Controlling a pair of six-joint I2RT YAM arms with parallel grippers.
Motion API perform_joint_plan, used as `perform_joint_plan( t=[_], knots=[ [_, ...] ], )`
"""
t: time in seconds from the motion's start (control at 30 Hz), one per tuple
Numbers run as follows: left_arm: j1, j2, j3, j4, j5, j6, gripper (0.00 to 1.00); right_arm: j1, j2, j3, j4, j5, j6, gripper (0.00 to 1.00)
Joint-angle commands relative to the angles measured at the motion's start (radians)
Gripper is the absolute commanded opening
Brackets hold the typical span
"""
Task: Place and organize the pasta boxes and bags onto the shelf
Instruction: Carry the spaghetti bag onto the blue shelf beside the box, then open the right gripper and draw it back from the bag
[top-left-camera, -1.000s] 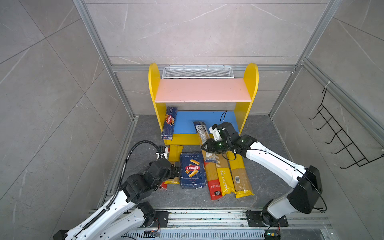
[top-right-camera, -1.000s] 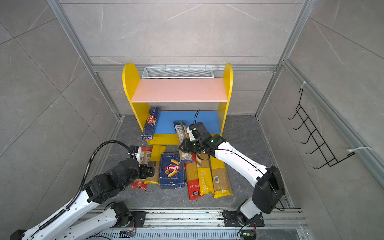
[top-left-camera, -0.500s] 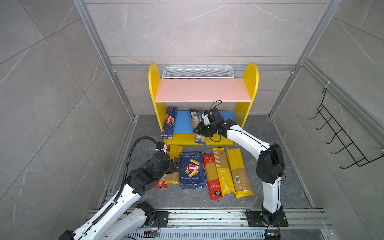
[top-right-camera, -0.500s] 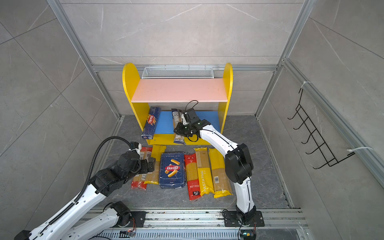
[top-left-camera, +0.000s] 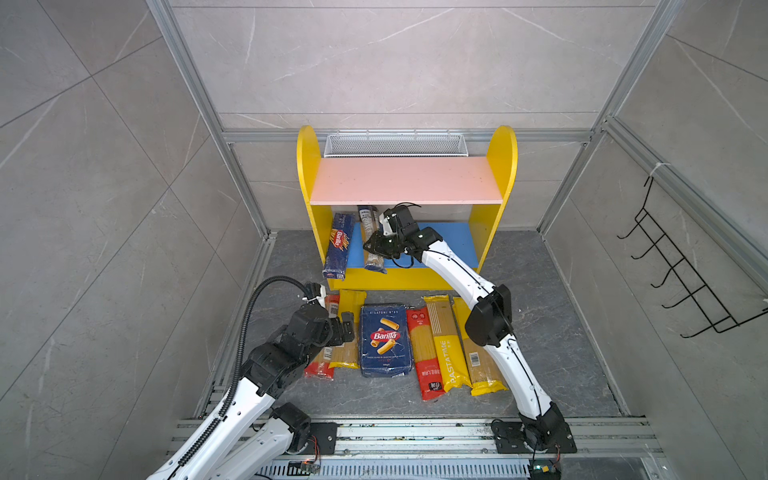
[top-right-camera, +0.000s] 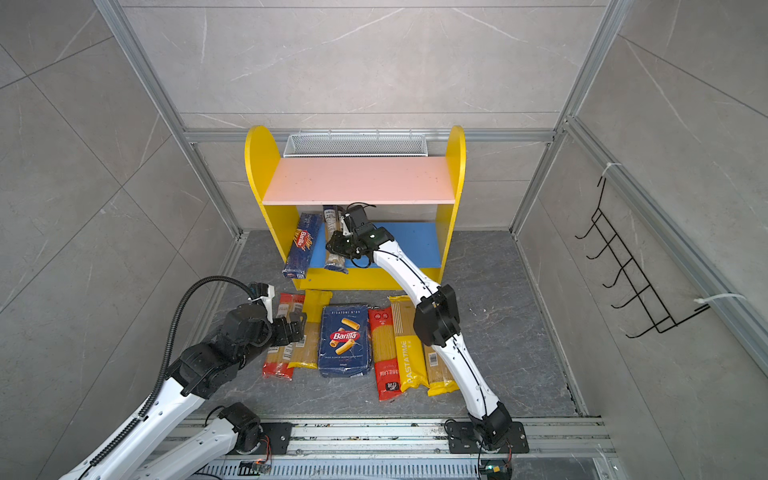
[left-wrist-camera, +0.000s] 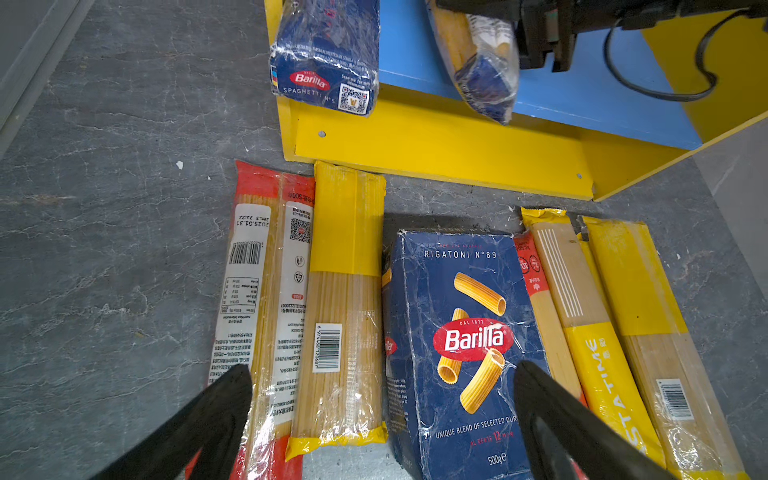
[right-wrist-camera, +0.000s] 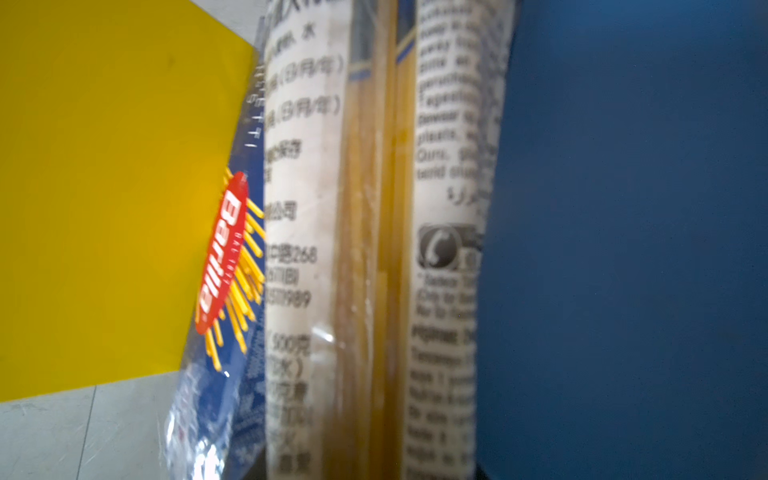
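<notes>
Blue Barilla Rigatoni N°89 pack (left-wrist-camera: 469, 332), left pincer (left-wrist-camera: 382, 370) spread wide, right pincer (top-left-camera: 379, 244) clamped on spaghetti bag (top-left-camera: 374, 262)

Beside the left claw (left-wrist-camera: 382, 415), the rigatoni pack (left-wrist-camera: 465, 332) reads "RIGATONI N°89", "DAL 1877", "Barilla" and "500g". Beyond that pack, a yellow bag (left-wrist-camera: 602, 374) says "PASTATIME". Ahead of the claw, a red-ended bag (left-wrist-camera: 249, 270) is stamped "2025.01.31". Farther ahead, the spaghetti box (left-wrist-camera: 324, 54) end shows "Barilla SPAGHETTI N°5" with a QR code. The dark-ended bag (right-wrist-camera: 374, 249) gripped by the right claw (top-left-camera: 374, 246) prints "500克".
</notes>
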Motion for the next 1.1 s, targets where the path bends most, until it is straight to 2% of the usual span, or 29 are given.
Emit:
perform_joint_plan(
  t=[0.0, 0.13, 0.23, 0.37, 0.53, 0.7, 0.87, 0.97, 1.07],
  knots=[
    [0.008, -0.030, -0.009, 0.005, 0.001, 0.024, 1.00, 0.022, 0.077, 0.207, -0.035, 0.003, 0.017, 0.31],
    [0.009, -0.058, -0.016, -0.004, -0.015, 0.025, 1.00, 0.025, 0.115, 0.242, -0.036, 0.007, 0.041, 0.45],
    [0.008, -0.071, -0.019, -0.008, -0.023, 0.024, 1.00, 0.033, 0.089, 0.184, -0.007, 0.023, 0.038, 0.46],
    [0.010, -0.075, -0.020, -0.007, -0.021, 0.021, 1.00, 0.035, 0.064, 0.131, 0.014, 0.037, 0.037, 0.57],
    [0.009, -0.074, -0.020, -0.010, -0.023, 0.019, 1.00, 0.035, 0.066, 0.143, -0.022, 0.085, 0.031, 0.54],
    [0.008, -0.081, -0.019, -0.014, -0.036, 0.017, 1.00, 0.035, 0.065, 0.145, -0.071, 0.169, 0.031, 0.46],
    [0.009, -0.087, -0.017, -0.020, -0.043, 0.014, 1.00, 0.035, 0.061, 0.142, -0.086, 0.191, 0.030, 0.45],
    [0.010, -0.090, -0.017, -0.023, -0.044, 0.011, 1.00, 0.038, 0.053, 0.132, -0.088, 0.210, 0.031, 0.47],
    [0.009, -0.094, -0.018, -0.027, -0.045, 0.008, 1.00, 0.041, 0.050, 0.129, -0.079, 0.189, 0.029, 0.57]
  ],
)
